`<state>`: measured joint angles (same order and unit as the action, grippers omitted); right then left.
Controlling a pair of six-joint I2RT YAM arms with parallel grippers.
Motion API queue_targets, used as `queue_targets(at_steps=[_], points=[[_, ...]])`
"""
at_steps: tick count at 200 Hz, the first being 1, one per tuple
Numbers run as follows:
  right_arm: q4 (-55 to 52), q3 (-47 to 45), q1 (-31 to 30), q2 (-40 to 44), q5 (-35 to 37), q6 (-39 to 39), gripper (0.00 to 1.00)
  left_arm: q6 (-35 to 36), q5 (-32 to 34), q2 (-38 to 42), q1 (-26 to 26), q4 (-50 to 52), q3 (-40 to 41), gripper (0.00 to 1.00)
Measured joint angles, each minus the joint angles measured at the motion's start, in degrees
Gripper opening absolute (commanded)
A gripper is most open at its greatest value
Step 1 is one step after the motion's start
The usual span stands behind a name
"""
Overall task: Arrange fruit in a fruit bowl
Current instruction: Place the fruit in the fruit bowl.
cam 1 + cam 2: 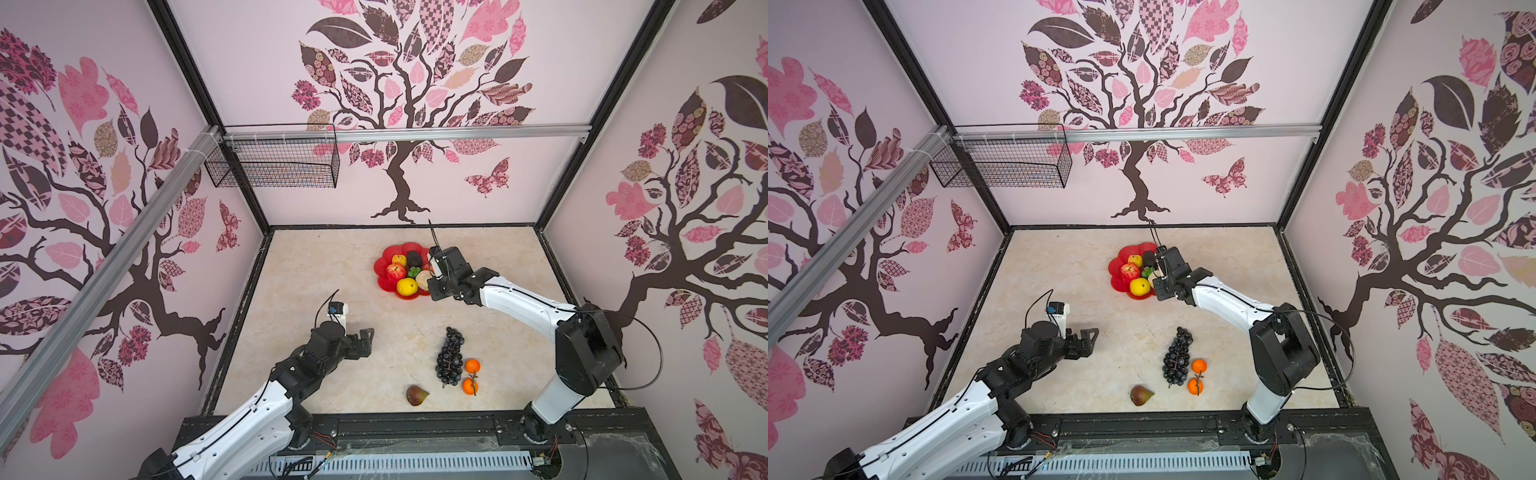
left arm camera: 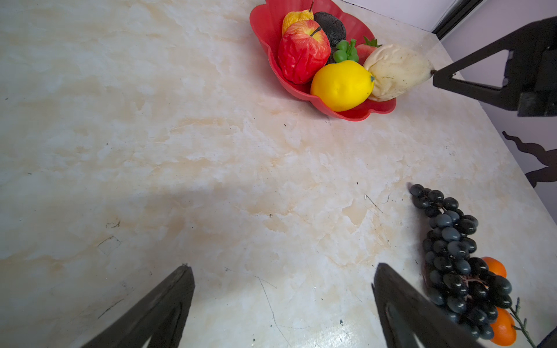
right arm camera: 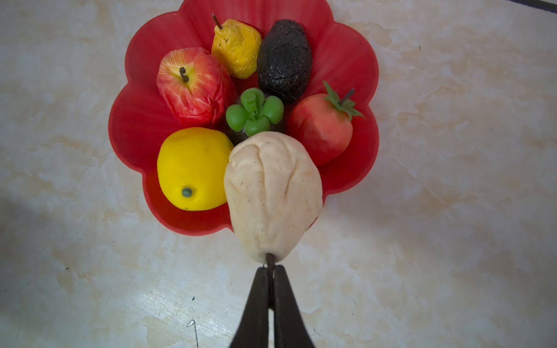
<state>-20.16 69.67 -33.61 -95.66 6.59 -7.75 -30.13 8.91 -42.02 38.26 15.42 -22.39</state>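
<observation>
One knobbly cream piece [image 3: 272,192] | stem pinched: right end effector [image 3: 271,270] (left end effector [image 2: 283,266] agape)

Our left arm [image 1: 257,411] reaches in from the near edge with its elbow bent. Our left tool [image 2: 283,266] hangs above the surface [image 1: 311,270], jaws spread wide with nothing between them. Our right arm [image 1: 523,311] stretches toward the far side, wrist tipped downward. Our right tool [image 3: 271,271] is pinched tight on the stem of the cream knobbly piece [image 3: 271,192].
</observation>
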Motion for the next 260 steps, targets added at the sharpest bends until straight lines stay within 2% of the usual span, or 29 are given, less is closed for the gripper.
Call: queue_targets(at_steps=[37, 132, 171, 226, 260], points=[[-0.48, 0.04, 0.0, -0.83, 0.02, -0.11, 0.07, 0.02, 0.0, -0.02, 0.0, 0.0, 0.0, 0.96], [-1.25, 0.61, 0.0, -4.28, 2.69, -0.44, 0.17, 0.07, 0.0, -0.11, 0.0, -0.2, 0.0, 0.96], [-1.44, 1.75, 0.0, -4.46, 3.34, -0.74, 0.43, 0.15, -0.13, -0.2, 0.0, -0.31, 0.0, 0.96], [-3.58, 1.95, 0.0, -3.82, 4.46, -1.77, 0.65, 0.33, -0.44, -1.53, 0.0, -0.59, 0.0, 0.96], [-5.4, 0.0, 0.0, 1.64, 3.5, -3.13, 0.75, 0.44, -1.42, -4.5, 0.0, -1.68, 0.0, 0.94]])
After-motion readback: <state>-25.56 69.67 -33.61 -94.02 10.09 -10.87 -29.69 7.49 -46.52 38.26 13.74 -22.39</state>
